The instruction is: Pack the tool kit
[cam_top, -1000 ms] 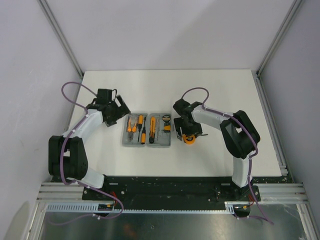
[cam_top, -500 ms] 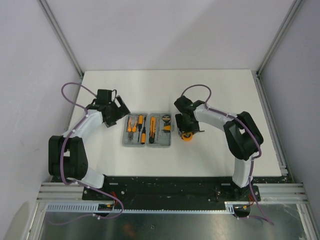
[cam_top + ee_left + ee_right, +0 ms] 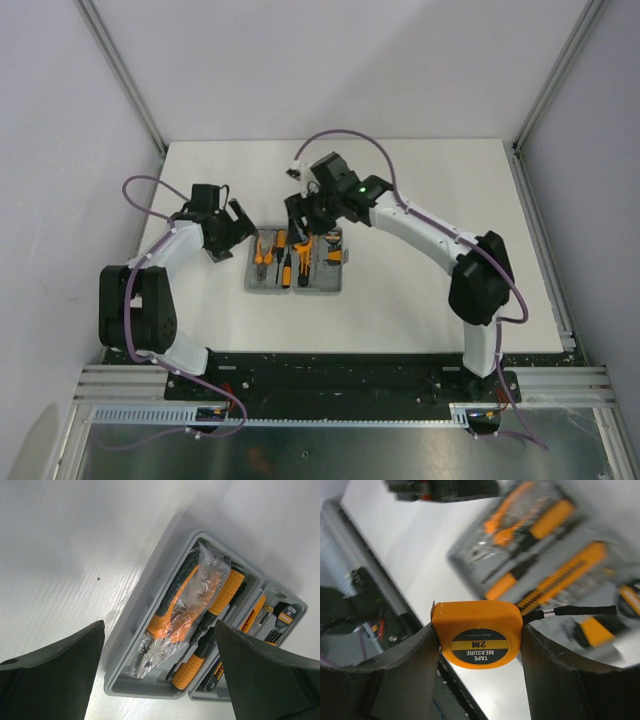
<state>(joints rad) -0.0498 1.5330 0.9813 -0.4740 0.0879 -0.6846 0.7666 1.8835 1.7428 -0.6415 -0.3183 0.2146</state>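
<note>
Pinches orange rounded plastic tape measure (image 3: 477, 630) in right gripper (image 3: 478, 641) above grey hinged plastic case (image 3: 318, 287), spreads left gripper (image 3: 159, 630); next, probably lowering into 3 o'clock half.

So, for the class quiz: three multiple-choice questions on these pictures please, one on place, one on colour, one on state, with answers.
1. Where is the tape measure? A in its slot; B held by the right gripper; C on the table.
2. Its shell colour? A blue; B green; C orange.
3. The case is: A open; B shut; C upside down.
Answers: B, the right wrist view shows the fingers clamping it; C, the shell is orange there; A, both halves lie flat, insides up.
</note>
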